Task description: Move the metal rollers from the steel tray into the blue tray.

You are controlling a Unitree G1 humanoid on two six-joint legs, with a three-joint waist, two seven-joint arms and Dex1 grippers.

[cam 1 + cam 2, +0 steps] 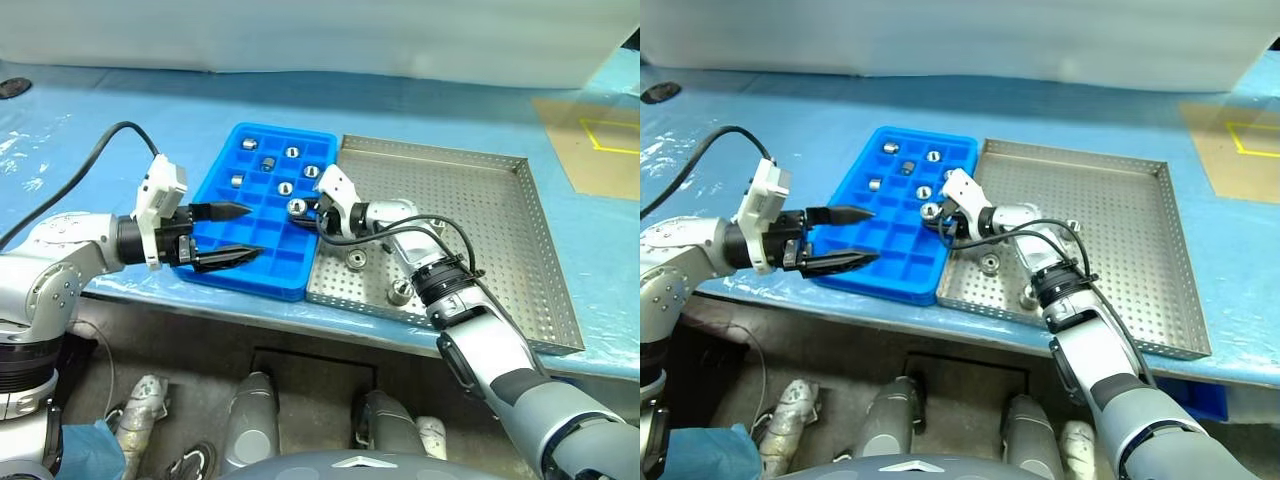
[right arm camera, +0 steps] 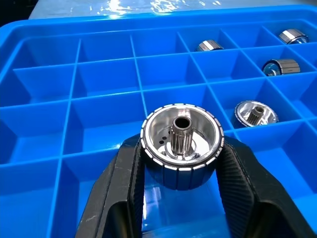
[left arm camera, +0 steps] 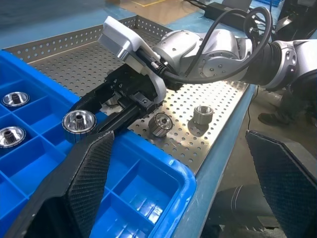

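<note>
Right gripper (image 2: 181,163) over the blue tray (image 1: 222,172), near its edge next to the steel tray (image 1: 500,230). Fingers (image 2: 121,198) clamped either side of one metal roller (image 2: 181,145), open end up, hollow hub visible. Roller held above an empty compartment, not seated on the floor as far as visible. Same roller seen at the fingertips from the head view (image 1: 297,208) and the left wrist view (image 3: 78,124).

Left gripper (image 1: 238,232) spread wide, holding nothing, fingers pointing across the near-left part of the blue tray, hovering above it. Well apart from the right gripper.

Six rollers sitting in blue tray compartments in the far half: (image 1: 248,144), (image 1: 292,153), (image 1: 268,163), (image 1: 237,181), (image 1: 285,188). One of them partly hidden behind the right gripper's white housing.

Steel tray just beside the blue tray, touching or nearly so along the long edge. Two rollers on its perforated floor near the front-left corner: (image 1: 355,260) and (image 1: 400,292), apart from each other. One further small metal piece beyond the right forearm (image 1: 1072,226), cannot tell if a roller.

Trays sit on a blue-covered table (image 1: 120,100).
</note>
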